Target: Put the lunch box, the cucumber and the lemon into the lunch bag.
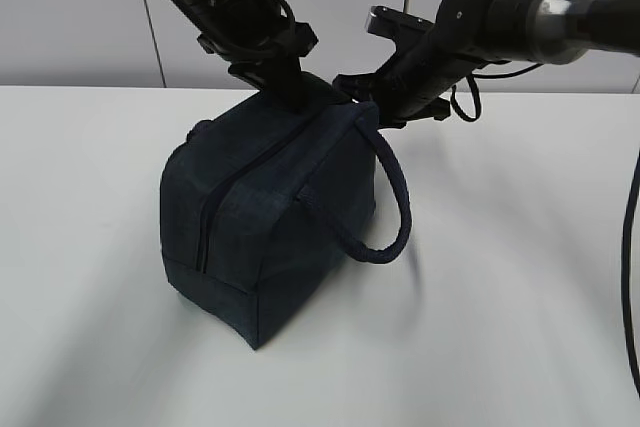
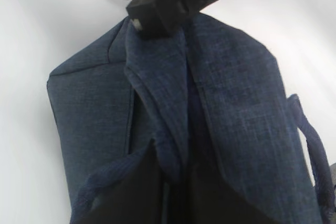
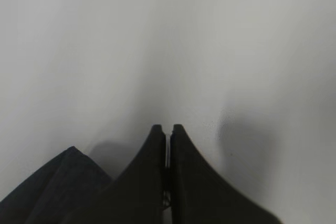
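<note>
On white table (image 1: 520,277), boxy navy fabric lunch bag (image 1: 270,217); left pincer (image 2: 176,174) pinches its fabric, right pincer (image 3: 167,145) clenched.

Dark navy heathered lunch bag (image 1: 270,217), black robot arms (image 1: 240,7), plain white table (image 1: 500,297), pale grey wall (image 1: 80,17).

I look all over and I find no words, no numbers and no signs that I can read. The blue lunch bag (image 1: 270,237) shows only plain cloth on the sides I can see. My arms are black and grey with nothing written on them that I can make out. The white table (image 1: 500,297) has no marks on it to read.
</note>
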Controlling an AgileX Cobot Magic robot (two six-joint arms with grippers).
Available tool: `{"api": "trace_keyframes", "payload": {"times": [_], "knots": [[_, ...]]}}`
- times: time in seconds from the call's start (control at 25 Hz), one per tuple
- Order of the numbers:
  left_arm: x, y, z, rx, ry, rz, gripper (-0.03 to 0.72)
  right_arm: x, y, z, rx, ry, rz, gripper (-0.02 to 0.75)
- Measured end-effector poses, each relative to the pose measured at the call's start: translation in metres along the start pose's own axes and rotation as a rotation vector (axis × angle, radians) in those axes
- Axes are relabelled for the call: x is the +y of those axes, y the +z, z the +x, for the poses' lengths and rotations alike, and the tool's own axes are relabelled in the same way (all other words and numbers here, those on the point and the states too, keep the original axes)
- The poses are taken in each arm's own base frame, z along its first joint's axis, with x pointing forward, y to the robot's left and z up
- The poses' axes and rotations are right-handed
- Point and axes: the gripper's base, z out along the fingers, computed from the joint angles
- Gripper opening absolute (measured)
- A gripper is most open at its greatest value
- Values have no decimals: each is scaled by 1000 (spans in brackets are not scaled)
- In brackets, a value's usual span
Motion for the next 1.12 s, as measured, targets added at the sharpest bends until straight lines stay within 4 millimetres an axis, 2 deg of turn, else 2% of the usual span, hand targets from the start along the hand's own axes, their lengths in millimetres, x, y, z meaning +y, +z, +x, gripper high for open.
{"api": "trace_keyframes", "payload": {"times": [0.88,1.0,1.12], "knots": [[-1,0,-1,-4,-5,3,23,4,-8,-12,-11,-23,-9,9],[-1,0,-1,-4,-9,3,23,3,-8,-12,-11,-25,-6,85],[-1,0,-1,-4,-11,3,23,1,-9,-12,-5,-26,-3,238]]}}
